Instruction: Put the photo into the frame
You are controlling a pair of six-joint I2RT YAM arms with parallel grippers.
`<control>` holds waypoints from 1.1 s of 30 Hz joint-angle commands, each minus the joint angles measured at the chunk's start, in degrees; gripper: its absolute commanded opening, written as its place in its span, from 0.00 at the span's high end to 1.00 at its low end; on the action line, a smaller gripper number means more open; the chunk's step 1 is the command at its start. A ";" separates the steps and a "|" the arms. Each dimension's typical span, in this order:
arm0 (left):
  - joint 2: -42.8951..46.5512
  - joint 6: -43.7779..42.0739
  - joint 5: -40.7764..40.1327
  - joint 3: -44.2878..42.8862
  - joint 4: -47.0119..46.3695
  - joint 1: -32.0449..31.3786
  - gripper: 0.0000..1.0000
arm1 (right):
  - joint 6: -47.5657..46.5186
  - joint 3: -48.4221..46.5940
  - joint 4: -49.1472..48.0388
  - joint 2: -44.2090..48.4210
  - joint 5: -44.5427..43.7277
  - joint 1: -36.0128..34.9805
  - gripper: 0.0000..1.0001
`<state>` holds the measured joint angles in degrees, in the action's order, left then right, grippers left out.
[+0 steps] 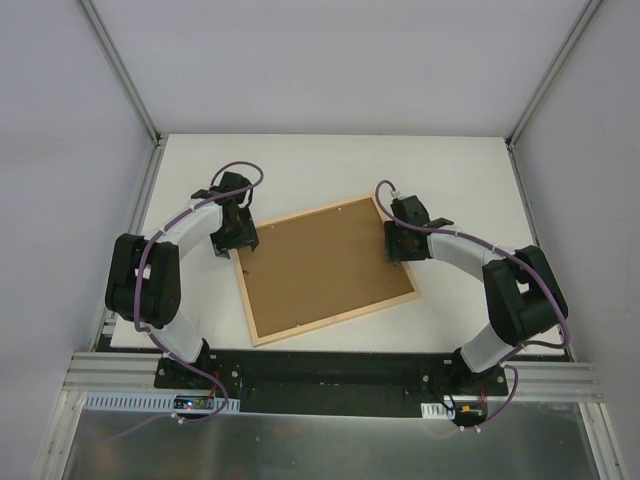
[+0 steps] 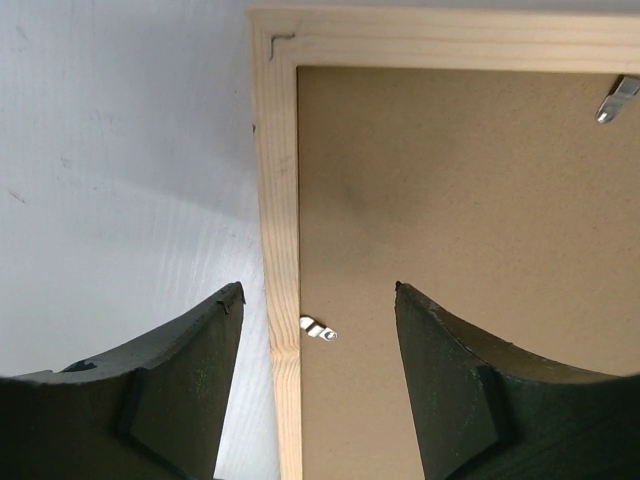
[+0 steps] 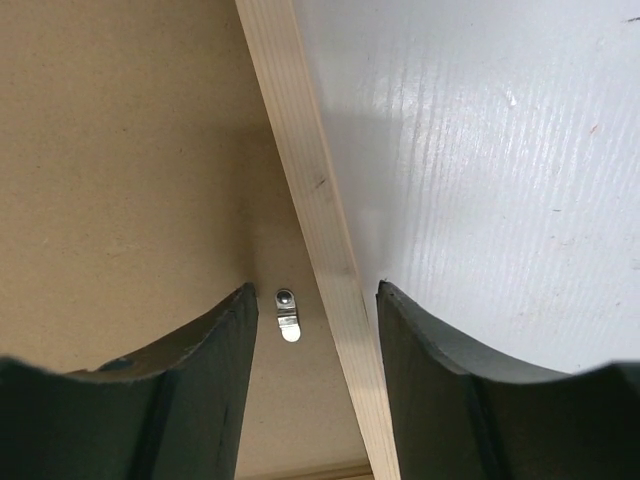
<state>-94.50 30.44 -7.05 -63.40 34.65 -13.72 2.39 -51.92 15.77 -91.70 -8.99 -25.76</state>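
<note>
The light wood frame [image 1: 336,320] lies face down and askew on the white table, with the brown backing board [image 1: 322,268] filling it. The photo is hidden from every view. My left gripper [image 1: 243,243] hovers at the frame's left rail [image 2: 280,200], open [image 2: 318,290], straddling the rail and a small metal clip [image 2: 318,329]. My right gripper [image 1: 397,243] hovers at the right rail [image 3: 300,150], open [image 3: 315,287], with a metal clip [image 3: 288,313] and the rail between its fingers. Neither holds anything.
White table [image 1: 470,180] surrounds the frame, with grey enclosure walls on three sides. Another metal clip [image 2: 618,100] sits on the backing board [image 2: 470,200] near the frame's top rail. The arm bases stand at the near edge.
</note>
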 commanded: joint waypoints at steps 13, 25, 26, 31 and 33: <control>8.98 5.34 2.65 5.74 -0.38 1.50 0.39 | -3.71 -0.11 2.86 -1.11 -0.59 -0.35 0.53; 10.21 4.55 3.44 7.32 -0.90 2.29 0.39 | -5.64 1.12 3.13 1.17 3.10 -0.43 0.49; 10.21 4.54 3.53 7.23 -0.99 2.38 0.38 | -5.73 1.29 3.21 1.35 3.19 -0.43 0.50; 10.04 4.46 3.97 7.15 -1.17 2.64 0.38 | -6.00 1.73 3.48 1.17 3.90 -0.43 0.52; 9.95 4.37 4.15 7.15 -1.26 2.73 0.38 | -5.82 1.82 3.56 1.09 3.90 -0.43 0.53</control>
<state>-86.13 34.57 -3.90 -56.40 33.34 -11.86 -2.50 -51.68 15.81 -91.44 -6.83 -25.80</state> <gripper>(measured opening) 0.615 0.483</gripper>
